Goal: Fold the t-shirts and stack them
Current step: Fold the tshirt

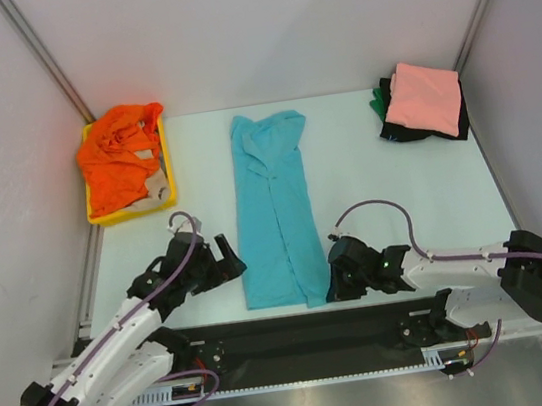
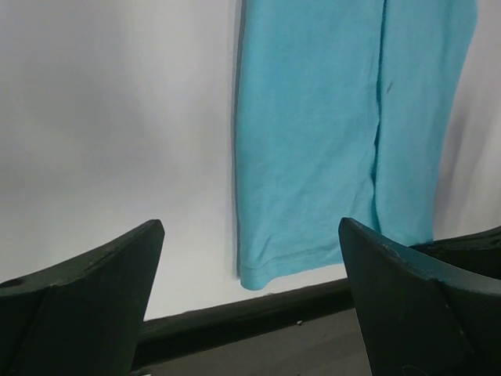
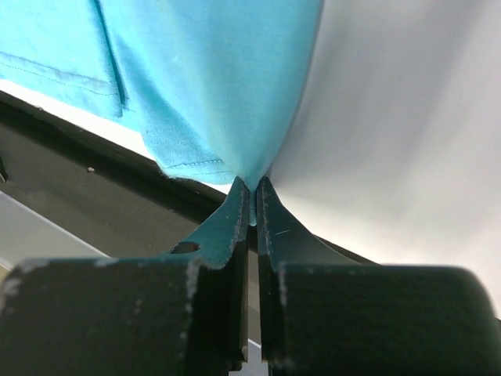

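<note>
pinching the near corner of the turquoise t-shirt (image 1: 272, 213): right hand (image 3: 252, 192)

Same build on both sides: the left arm (image 1: 118, 336) and the right arm (image 1: 462, 267) have smooth white shells on the long links and chunky black housings at the joints, with the biggest black block down at the base. A mauve cable (image 1: 372, 206) arcs out over each one. There's a tiny green light (image 1: 385, 265) glowing on the right wrist. The left gripper (image 1: 233, 254) and right gripper (image 1: 330, 294) are all black. Up close the fingers (image 3: 227, 227) are matte and dark with a greenish tint, scuffed pale along the edges, and one has a small round hole (image 3: 185, 247).
</note>
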`<state>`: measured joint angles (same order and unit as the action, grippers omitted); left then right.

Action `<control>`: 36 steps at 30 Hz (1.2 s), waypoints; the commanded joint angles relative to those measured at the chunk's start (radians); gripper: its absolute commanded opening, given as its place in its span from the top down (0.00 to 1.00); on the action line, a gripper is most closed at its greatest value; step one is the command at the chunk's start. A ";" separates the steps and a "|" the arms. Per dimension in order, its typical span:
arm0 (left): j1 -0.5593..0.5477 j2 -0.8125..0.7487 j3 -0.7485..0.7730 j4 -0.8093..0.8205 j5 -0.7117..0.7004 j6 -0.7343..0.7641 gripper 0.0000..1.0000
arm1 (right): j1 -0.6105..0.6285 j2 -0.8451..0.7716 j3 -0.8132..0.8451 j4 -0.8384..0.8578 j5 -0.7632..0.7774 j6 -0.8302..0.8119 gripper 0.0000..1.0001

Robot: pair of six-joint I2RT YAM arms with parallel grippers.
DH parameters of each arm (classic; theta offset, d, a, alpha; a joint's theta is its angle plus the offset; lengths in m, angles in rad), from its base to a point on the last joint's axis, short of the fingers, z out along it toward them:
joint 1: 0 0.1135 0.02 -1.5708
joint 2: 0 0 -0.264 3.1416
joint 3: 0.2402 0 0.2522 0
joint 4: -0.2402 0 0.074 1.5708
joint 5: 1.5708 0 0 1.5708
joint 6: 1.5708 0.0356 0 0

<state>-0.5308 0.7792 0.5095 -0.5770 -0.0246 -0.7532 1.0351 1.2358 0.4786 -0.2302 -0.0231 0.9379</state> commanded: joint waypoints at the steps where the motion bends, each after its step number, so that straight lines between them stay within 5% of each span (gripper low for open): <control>1: -0.044 0.023 -0.051 0.055 0.008 -0.047 0.01 | -0.007 -0.021 -0.026 -0.040 0.035 -0.010 1.00; 18: -0.210 0.011 -0.209 0.166 0.068 -0.179 0.34 | 0.011 0.039 0.011 0.002 0.034 -0.024 1.00; 24: -0.218 0.012 -0.239 0.198 0.094 -0.190 0.52 | 0.013 0.045 0.009 0.006 0.032 -0.021 1.00; 27: -0.230 0.011 -0.258 0.230 0.109 -0.199 0.67 | 0.014 0.048 0.003 0.017 0.034 -0.019 1.00; 31: -0.256 0.038 -0.264 0.258 0.091 -0.204 1.00 | 0.022 0.068 -0.012 0.046 0.034 -0.019 1.00; 36: -0.323 0.009 -0.246 0.206 0.063 -0.233 1.00 | 0.075 0.053 -0.017 0.026 0.038 -0.031 1.00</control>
<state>-0.8097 0.8097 0.2489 -0.3500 0.0509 -0.9535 1.0676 1.2774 0.4824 -0.1535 -0.0170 0.9321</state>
